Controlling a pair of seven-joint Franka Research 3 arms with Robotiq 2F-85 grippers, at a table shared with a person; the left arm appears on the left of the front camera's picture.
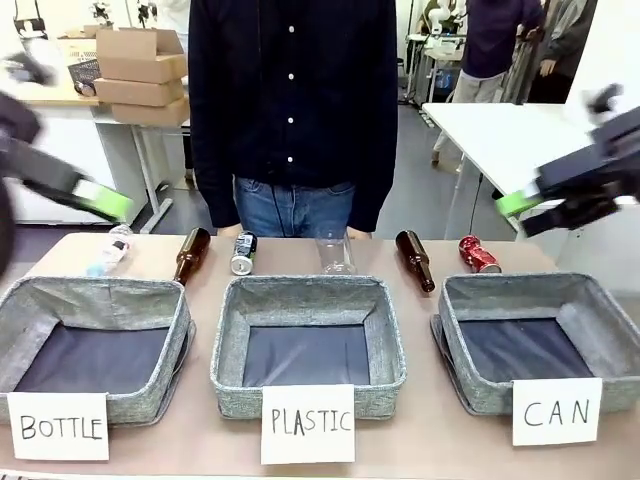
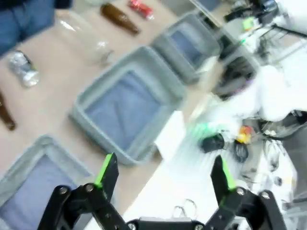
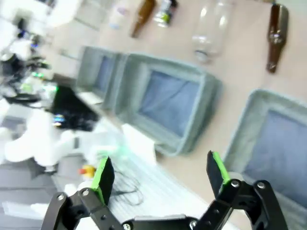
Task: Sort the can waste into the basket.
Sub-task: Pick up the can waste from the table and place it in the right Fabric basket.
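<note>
The black-and-silver can (image 1: 243, 252) lies at the far edge behind the middle basket, also seen as a can (image 2: 23, 69) in the left wrist view and a can (image 3: 165, 12) in the right wrist view. The red can (image 1: 478, 254) lies just behind the grey CAN basket (image 1: 520, 284) at the right; the left wrist view shows this red can (image 2: 140, 8) and basket (image 2: 169, 51) far off. My left gripper (image 1: 100, 200) hangs open and blurred high at the left. My right gripper (image 1: 520, 203) hangs open above the red can. Both wrist views show open, empty grippers (image 2: 165, 167) (image 3: 160, 167).
Two brown bottles (image 1: 192, 254) (image 1: 415, 260) and two clear plastic bottles (image 1: 335, 253) (image 1: 108, 255) lie in the same far row. The PLASTIC basket (image 1: 228, 320) and BOTTLE basket (image 1: 20, 310) stand left of the CAN basket. A person (image 1: 292, 100) stands at the far side.
</note>
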